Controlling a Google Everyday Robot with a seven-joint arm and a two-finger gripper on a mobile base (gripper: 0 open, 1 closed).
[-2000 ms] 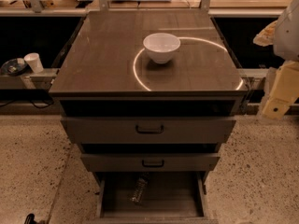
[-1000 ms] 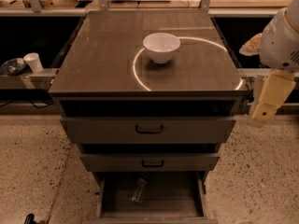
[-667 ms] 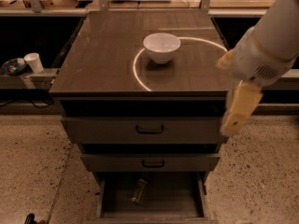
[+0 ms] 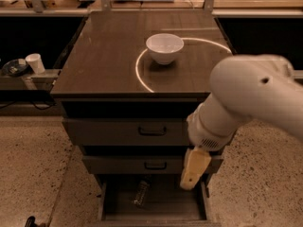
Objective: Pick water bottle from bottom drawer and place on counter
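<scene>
Hanging cream gripper [image 4: 194,169] at open shallow grey-brown bottom drawer's [image 4: 170,205] right, for reaching lying clear crinkled water bottle [image 4: 141,193]; jaws' state unclear.

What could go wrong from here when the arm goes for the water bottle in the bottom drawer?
1. The pincer hangs by the right side of the bottom drawer; lowering it could strike that wall.
2. The water bottle lies on its side on the drawer floor, so it may roll away at a touch.
3. The white bowl stands on the counter; the bottle might bump it when placed.
</scene>
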